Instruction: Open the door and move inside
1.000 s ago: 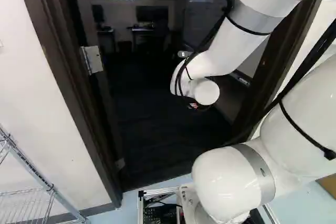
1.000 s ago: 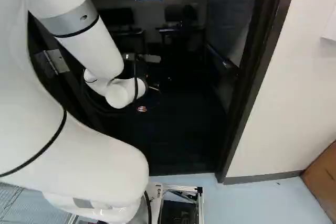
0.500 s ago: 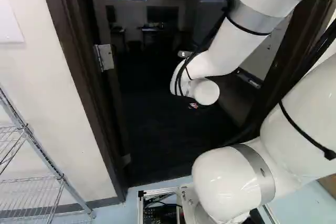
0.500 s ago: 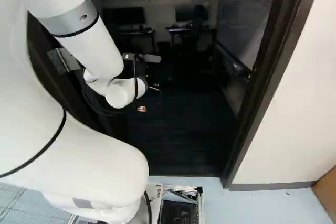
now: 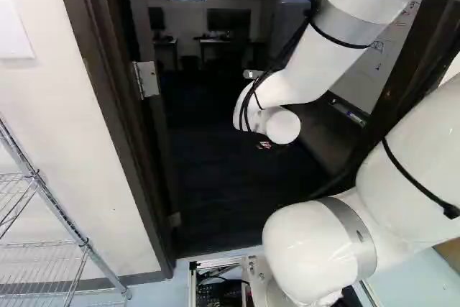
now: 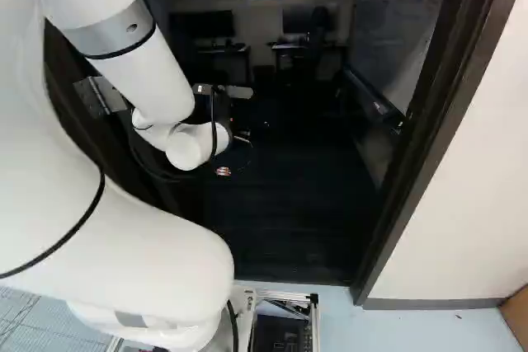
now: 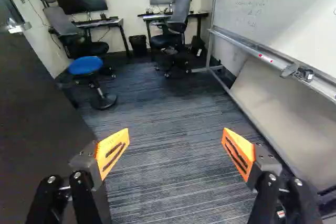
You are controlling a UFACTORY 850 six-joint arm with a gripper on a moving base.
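End effector [image 6: 223, 171] released, pads [image 7: 112, 150] wide apart; door [image 7: 39, 108] open at its 10 o'clk, whiteboard [image 7: 294, 17] approx 2, stool [image 7: 85, 65] 11.

I see bright orange pads [image 7: 107, 148] with dark slashes, a dark brown door [image 7: 39, 108] and a charcoal carpet [image 7: 168, 129] finely streaked in paler grey. My arm [image 6: 144, 72] is glossy white, banded grey; the stool seat [image 7: 85, 65] is vivid blue, the office chair [image 7: 180, 11] grey and black.
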